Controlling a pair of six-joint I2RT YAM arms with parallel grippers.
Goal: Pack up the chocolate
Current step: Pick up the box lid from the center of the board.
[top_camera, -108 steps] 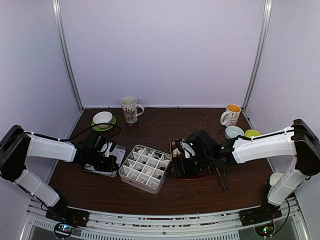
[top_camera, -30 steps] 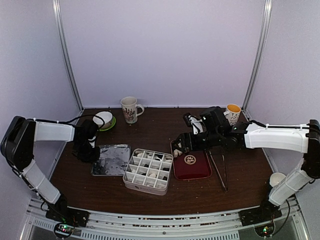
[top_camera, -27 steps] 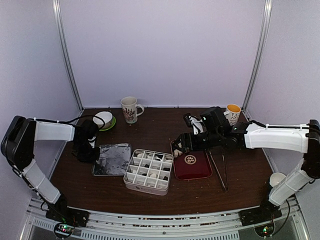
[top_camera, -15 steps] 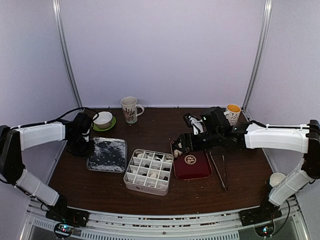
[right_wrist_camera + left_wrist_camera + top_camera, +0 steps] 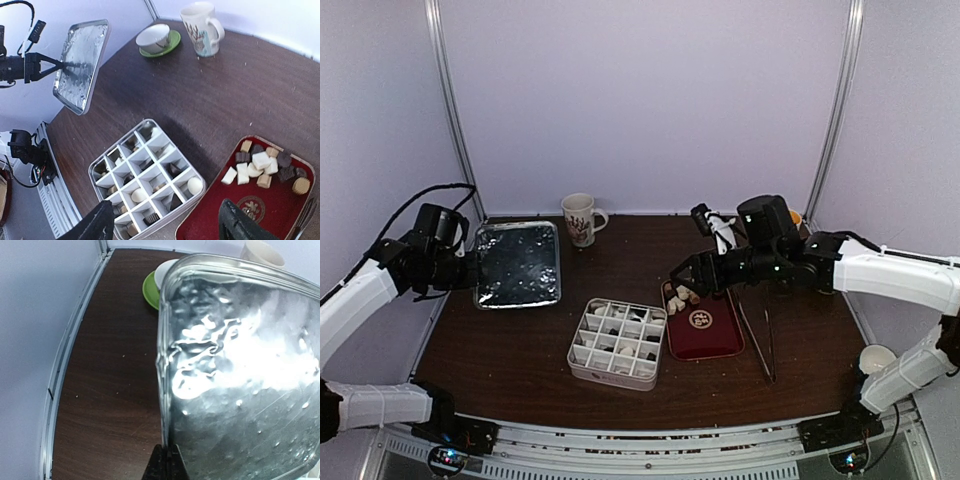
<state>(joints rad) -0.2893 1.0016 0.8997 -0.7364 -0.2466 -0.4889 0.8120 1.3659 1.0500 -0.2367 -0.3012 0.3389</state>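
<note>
Chocolate: loose heap at tray far end, under right gripper, which hangs open, empty. Box just left of it: all cells filled. Left gripper pinches lid edge, lid off counter. Judged part-done; only lidding remains.

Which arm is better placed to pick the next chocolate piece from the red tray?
Right. The right gripper is open and hovers over the red tray, close to the chocolate pieces. The left gripper is shut on the metal lid, raised at the far left, so it is busy.
</note>
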